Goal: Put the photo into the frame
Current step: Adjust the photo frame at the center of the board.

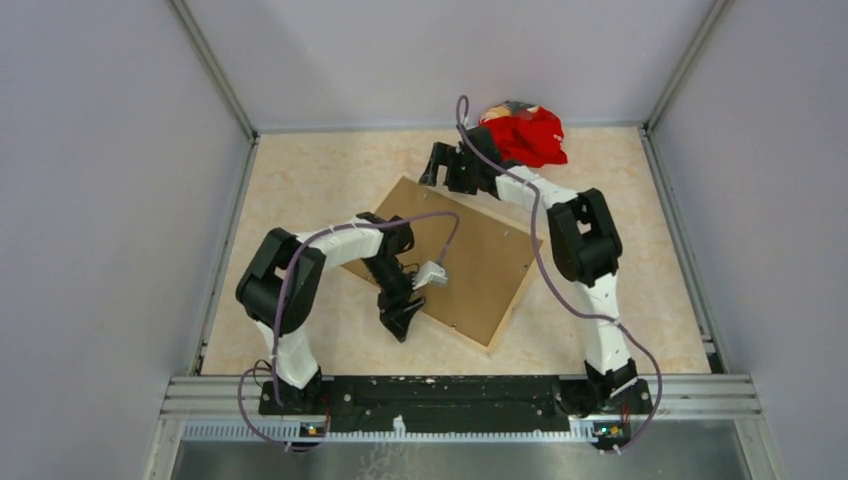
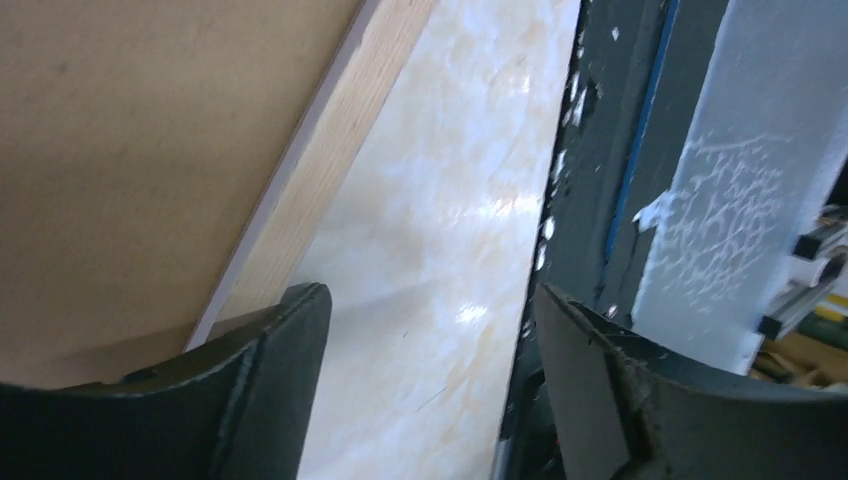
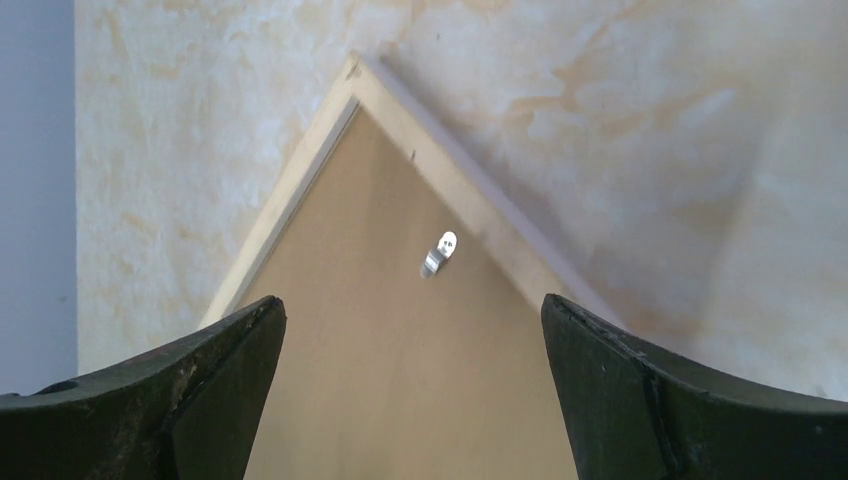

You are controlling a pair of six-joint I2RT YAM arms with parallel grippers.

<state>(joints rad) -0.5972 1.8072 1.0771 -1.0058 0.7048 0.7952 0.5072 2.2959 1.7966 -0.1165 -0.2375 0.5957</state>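
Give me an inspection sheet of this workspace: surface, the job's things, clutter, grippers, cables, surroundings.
Surface: beige marbled table.
Job's things: frame lies face down, wood back up, with a brown backing board set inside it; photo not seen.
Clutter: red cloth at the far edge, apart from the frame; small metal clip on the board near the far corner.
Grippers: left gripper open and empty, at the frame's near edge; right gripper open and empty, above the frame's far corner.
Cables: purple cable loops from the left arm over the board.
Surroundings: pale walls; metal rail at the near edge.
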